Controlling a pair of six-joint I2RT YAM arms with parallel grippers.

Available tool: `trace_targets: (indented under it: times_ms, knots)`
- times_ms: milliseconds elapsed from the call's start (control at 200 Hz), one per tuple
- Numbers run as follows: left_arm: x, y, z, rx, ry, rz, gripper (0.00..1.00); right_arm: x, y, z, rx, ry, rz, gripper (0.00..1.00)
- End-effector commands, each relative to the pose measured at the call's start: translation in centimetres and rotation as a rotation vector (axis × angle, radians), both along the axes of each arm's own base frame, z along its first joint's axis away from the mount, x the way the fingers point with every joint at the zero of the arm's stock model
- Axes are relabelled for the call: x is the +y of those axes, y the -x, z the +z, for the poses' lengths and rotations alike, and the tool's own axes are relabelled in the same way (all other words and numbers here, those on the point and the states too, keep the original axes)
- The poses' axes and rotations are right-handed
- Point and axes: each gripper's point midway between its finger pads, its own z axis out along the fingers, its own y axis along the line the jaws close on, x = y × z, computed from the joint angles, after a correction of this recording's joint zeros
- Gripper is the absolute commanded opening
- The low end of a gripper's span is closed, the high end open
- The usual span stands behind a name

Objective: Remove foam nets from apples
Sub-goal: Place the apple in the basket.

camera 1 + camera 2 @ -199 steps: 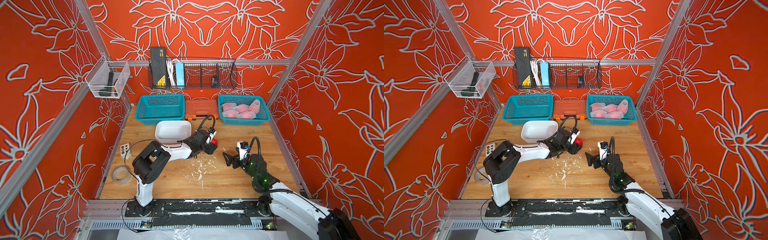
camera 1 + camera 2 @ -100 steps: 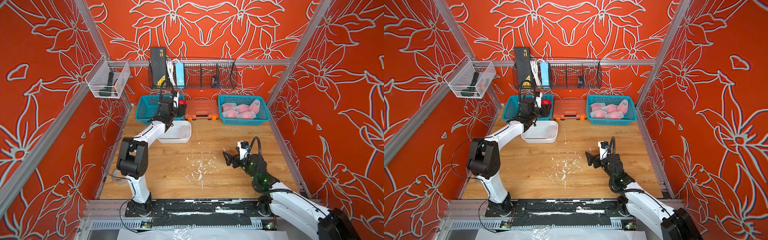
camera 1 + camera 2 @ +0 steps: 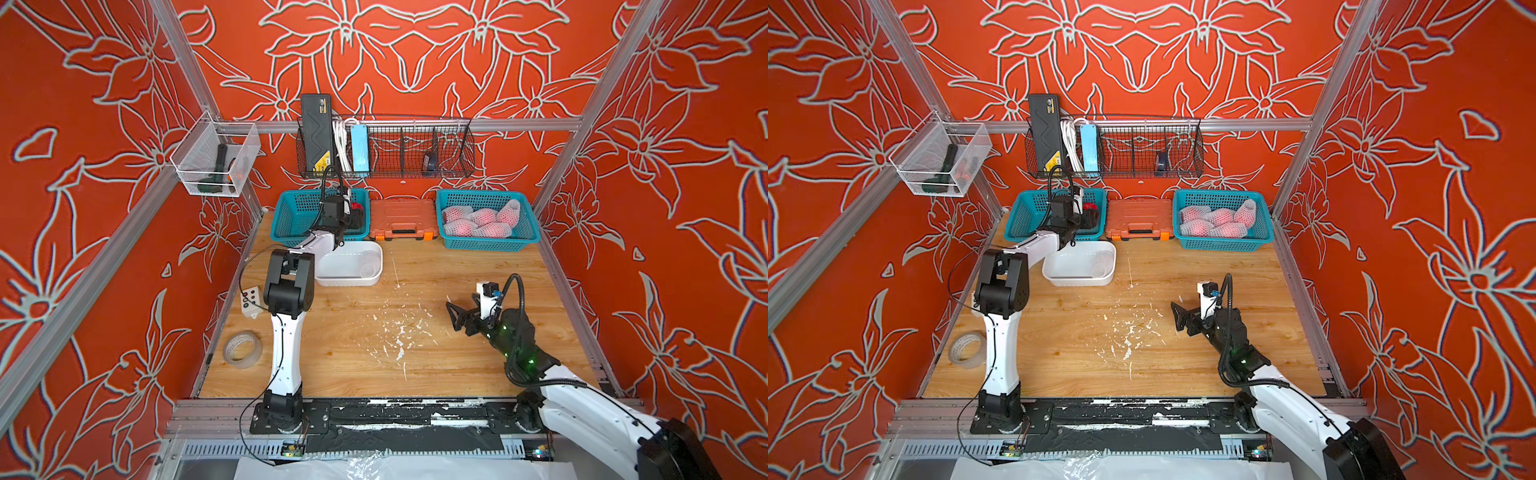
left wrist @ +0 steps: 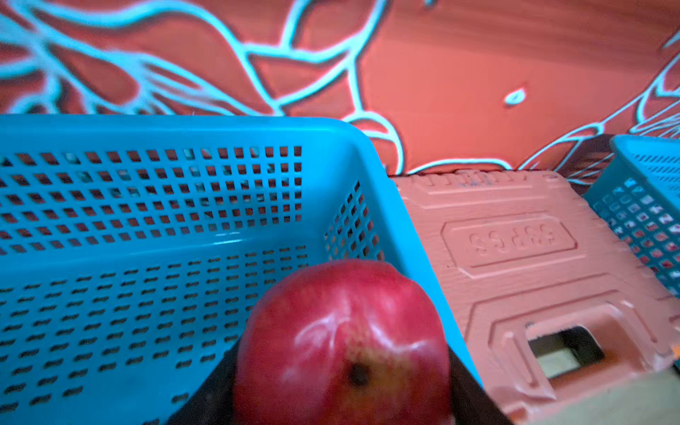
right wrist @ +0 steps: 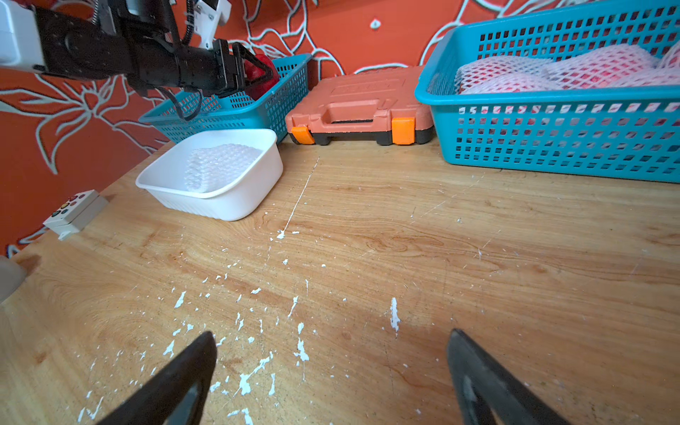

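My left gripper [image 3: 352, 215] is shut on a bare red apple [image 4: 342, 342], held over the right end of the back-left teal basket [image 3: 291, 218]. The same apple [image 3: 1090, 206] shows red beside the black fingers. Several apples in white foam nets [image 3: 478, 222] lie in the back-right teal basket [image 3: 528, 239]; these netted apples [image 5: 552, 73] rise above its rim in the right wrist view. An empty foam net [image 3: 370, 264] lies in the white tub [image 3: 349, 283]. My right gripper [image 3: 453, 316] hovers open and empty over the wood table, right of centre.
An orange tool case [image 3: 401, 218] sits between the two baskets. A tape roll [image 3: 242, 350] and a small button box [image 3: 250, 299] lie along the table's left edge. White flecks [image 3: 399, 336] dot the table's middle. A wire shelf [image 3: 386, 149] hangs on the back wall.
My left arm swung from the table's middle to the back left, carrying the apple over the left basket. The right arm has stayed put.
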Motion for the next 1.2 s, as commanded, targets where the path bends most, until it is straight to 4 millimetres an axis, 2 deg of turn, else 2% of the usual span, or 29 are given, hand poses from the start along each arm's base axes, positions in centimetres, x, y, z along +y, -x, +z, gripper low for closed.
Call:
trace_targets:
  times_ms: [0, 175, 270, 611, 671, 756, 991, 1101, 1196]
  knots:
    - [0.4, -2.1, 0.7, -0.052, 0.008, 0.001, 0.57, -0.3, -0.3, 0.9, -0.028, -0.019, -0.029, 0.97]
    - [0.3, -4.0, -0.2, -0.082, 0.009, -0.001, 0.62, -0.5, -0.2, 1.1, -0.037, -0.025, -0.034, 0.97]
    - [0.3, -4.7, -0.4, -0.076, 0.005, 0.001, 0.79, -0.5, -0.1, 1.1, -0.039, -0.026, -0.034, 0.97]
    - [0.6, -4.2, 0.2, -0.083, -0.023, -0.006, 0.88, -0.6, -0.2, 0.9, -0.038, -0.022, -0.041, 0.97]
    - [0.6, -3.8, 1.0, -0.089, -0.017, -0.009, 0.9, -0.7, -0.2, 1.0, -0.04, -0.019, -0.043, 0.97]
    - [0.5, -3.1, 2.5, -0.115, -0.003, -0.013, 0.98, -0.9, -0.5, 0.7, -0.03, 0.006, -0.06, 0.97]
    - [0.3, -0.5, 6.7, -0.175, 0.011, -0.039, 0.98, -0.8, -1.1, 0.4, 0.005, 0.071, -0.061, 0.97]
    - [0.4, 1.4, 8.3, -0.222, 0.008, -0.044, 0.98, -1.1, -1.0, 1.2, -0.024, 0.068, -0.069, 0.97]
    - [0.6, 2.5, 8.8, -0.224, 0.0, -0.04, 0.98, -1.2, -0.7, 2.6, -0.051, 0.064, -0.068, 0.97]
